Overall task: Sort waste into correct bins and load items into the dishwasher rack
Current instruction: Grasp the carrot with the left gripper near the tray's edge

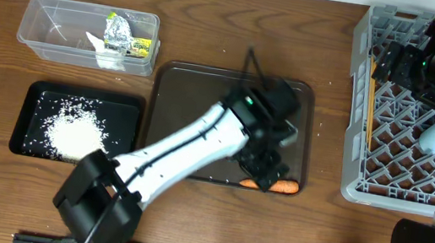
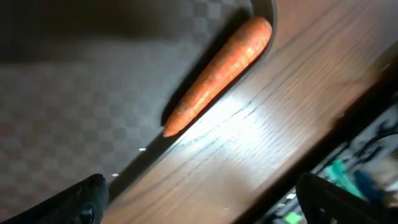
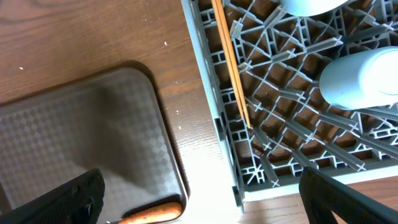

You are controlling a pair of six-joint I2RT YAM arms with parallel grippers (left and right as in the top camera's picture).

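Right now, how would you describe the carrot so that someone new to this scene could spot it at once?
Find the large dark brown tray in the middle of the wooden table. At its corner nearest the robot and toward the grey rack, a small carrot lies along the rim. It is the only orange thing there, slim and tapered.

Bare gap between brown tray [image 1: 178,99] and rack [image 1: 356,98]; carrot [image 1: 283,186] along tray rim.

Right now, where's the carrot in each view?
Overhead: carrot in the brown tray's lower-right corner.
Left wrist: carrot upper centre, diagonal along the tray rim.
Right wrist: carrot at bottom edge, left of centre, partly cropped.
Shared landmark: the tray's rounded corner rim.
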